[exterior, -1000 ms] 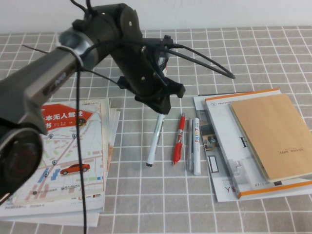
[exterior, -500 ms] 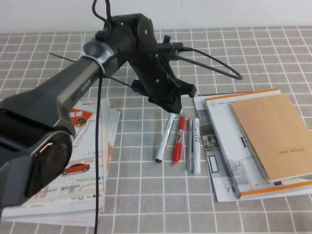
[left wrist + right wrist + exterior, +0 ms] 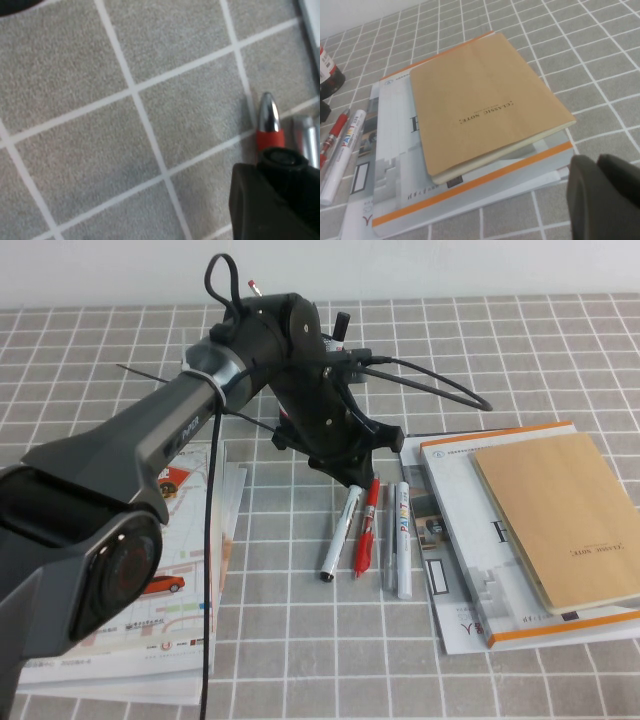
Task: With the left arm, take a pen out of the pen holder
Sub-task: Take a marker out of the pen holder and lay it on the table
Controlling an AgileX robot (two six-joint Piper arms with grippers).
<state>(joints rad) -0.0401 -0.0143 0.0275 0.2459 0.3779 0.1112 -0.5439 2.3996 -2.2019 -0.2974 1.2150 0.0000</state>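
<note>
Now left pincer (image 3: 352,478) grips pen (image 3: 338,535); right (image 3: 597,175) aside.

The table (image 3: 560,350) has a matt, faintly grainy grey surface printed with pale grid lines. The notebook (image 3: 560,520) has a matt brown kraft-paper cover, and the booklet (image 3: 455,620) beneath it is smooth, glossy paper. The map leaflets (image 3: 120,570) are glossy printed paper. The red pen (image 3: 367,530) is shiny plastic with a polished metal tip. The pale pen (image 3: 340,532) and the white marker (image 3: 402,540) look like smooth plastic. The left gripper (image 3: 352,478) has a matt black plastic casing.
</note>
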